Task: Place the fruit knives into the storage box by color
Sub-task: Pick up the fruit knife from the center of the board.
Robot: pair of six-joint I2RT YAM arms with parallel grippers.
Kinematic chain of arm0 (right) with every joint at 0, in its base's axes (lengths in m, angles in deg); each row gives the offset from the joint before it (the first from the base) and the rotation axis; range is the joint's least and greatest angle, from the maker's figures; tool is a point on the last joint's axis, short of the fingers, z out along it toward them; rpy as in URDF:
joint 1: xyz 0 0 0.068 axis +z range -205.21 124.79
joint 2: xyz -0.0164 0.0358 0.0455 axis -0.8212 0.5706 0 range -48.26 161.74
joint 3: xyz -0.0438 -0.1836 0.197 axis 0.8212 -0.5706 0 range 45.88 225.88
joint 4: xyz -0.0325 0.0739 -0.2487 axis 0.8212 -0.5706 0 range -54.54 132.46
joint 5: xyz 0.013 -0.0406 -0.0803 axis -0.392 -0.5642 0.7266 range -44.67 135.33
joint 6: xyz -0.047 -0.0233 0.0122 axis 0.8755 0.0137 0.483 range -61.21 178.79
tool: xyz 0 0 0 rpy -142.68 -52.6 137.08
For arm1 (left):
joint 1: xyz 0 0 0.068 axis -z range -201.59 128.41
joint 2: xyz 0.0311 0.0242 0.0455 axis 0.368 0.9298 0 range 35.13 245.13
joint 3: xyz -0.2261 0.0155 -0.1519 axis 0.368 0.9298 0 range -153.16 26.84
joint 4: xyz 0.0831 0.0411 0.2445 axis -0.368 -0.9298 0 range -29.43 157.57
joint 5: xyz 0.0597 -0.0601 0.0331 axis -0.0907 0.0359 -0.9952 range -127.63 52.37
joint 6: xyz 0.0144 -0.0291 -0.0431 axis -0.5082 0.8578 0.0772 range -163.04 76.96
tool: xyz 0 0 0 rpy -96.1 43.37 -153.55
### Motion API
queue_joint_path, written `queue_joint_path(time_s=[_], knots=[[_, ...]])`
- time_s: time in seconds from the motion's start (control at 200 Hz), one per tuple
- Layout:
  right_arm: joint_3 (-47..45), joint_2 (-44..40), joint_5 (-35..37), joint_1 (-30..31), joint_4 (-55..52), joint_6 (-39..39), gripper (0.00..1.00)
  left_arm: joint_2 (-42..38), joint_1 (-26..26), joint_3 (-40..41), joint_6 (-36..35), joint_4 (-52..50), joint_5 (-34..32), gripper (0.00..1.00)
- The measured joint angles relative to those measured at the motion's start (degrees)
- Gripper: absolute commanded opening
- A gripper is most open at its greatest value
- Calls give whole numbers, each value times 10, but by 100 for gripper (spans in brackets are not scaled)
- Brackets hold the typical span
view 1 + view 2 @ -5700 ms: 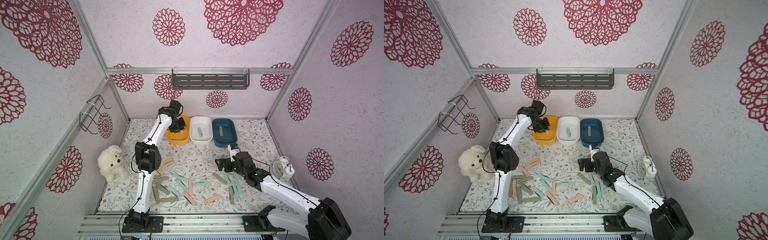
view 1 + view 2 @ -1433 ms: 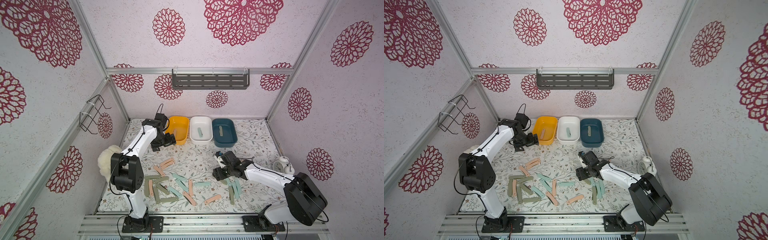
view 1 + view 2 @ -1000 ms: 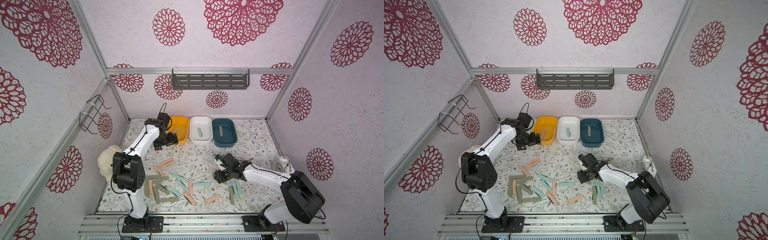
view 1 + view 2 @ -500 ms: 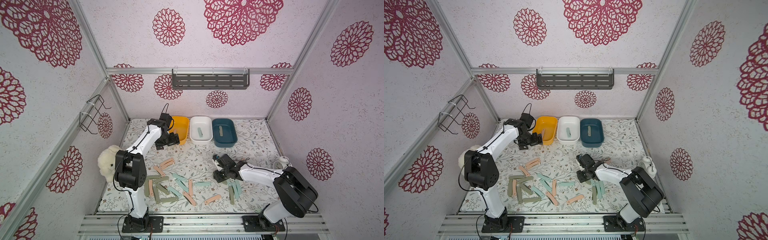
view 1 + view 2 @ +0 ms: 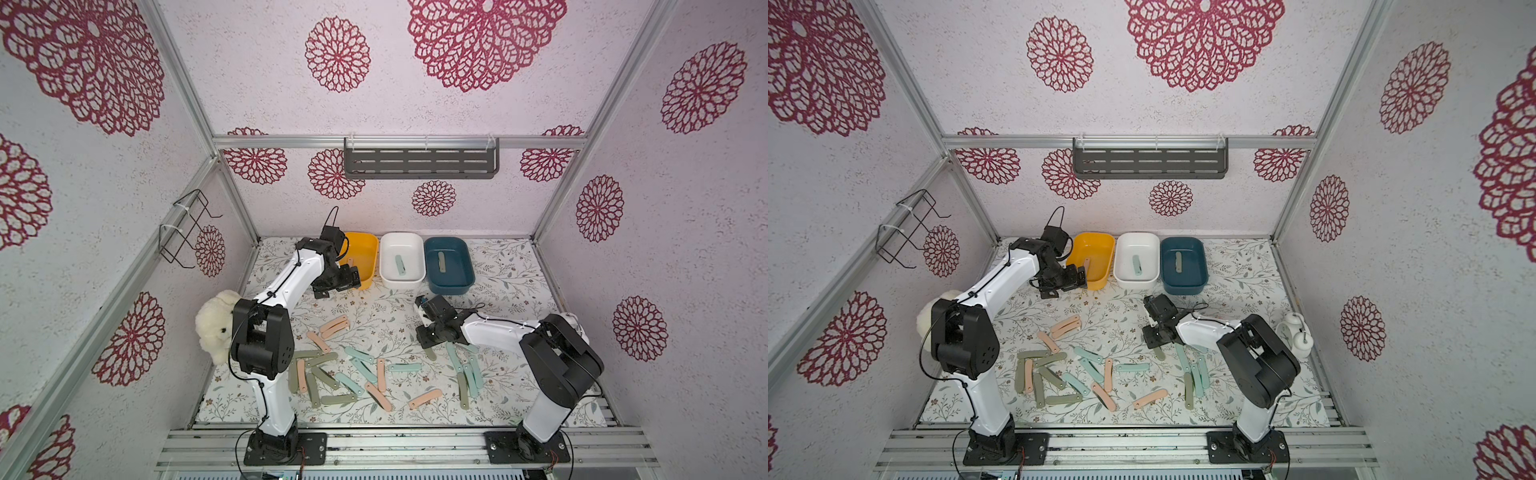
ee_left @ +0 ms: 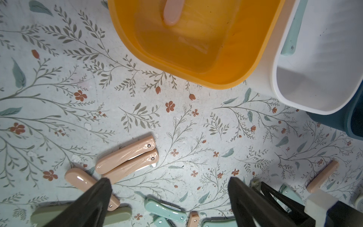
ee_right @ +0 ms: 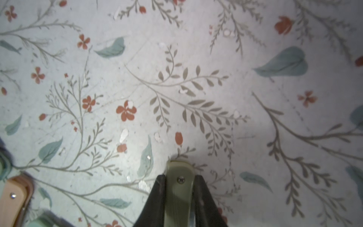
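Gripping an olive grey-green fruit knife [image 7: 179,188], the right end effector [image 7: 179,176] sits low over the flowered surface [image 7: 196,88]. Its dark fingers [image 7: 159,194] are closed on the knife's two long edges. The knife's long axis runs straight out along the fingers, and its riveted end pokes just past the tips. Whether that end has left the surface, I cannot tell.

From where I stand, everything turns on the dark blue box [image 5: 451,286]. The right end effector [image 5: 428,337] is near that box's front wall, slightly off toward its white-box side, with only bare surface between them. One olive knife [image 5: 441,262] already lies inside the blue box, lengthwise front to back, so I take this as the home for the held one. The carry looks like a short lift and a reach toward the back wall, and the right arm is plainly the nearer one for it.

The left end effector [image 5: 336,286] hangs with its jaws spread wide and nothing between them. It is two boxes across from the blue box, past the white box [image 5: 401,282], at the yellow box [image 5: 361,235]. Most of the loose fruit knives [image 5: 405,367] lie farther from the blue box than the gripped one, scattered toward the front rail.
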Motion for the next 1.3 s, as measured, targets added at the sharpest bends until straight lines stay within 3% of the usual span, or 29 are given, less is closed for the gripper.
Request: queue_joint_path(time_s=[0.28,1.016,1.141,1.301], knots=[[57,49,1,-24,13,0,9,40,3,-41,-6,-8,2,97],[101,78,9,-31,-3,0,9,40,3,-33,-15,-8,2,97],[104,80,14,-37,-4,1,27,40,3,-33,-21,-8,2,97],[96,76,16,-43,-3,7,42,40,3,-33,-25,-8,2,97]])
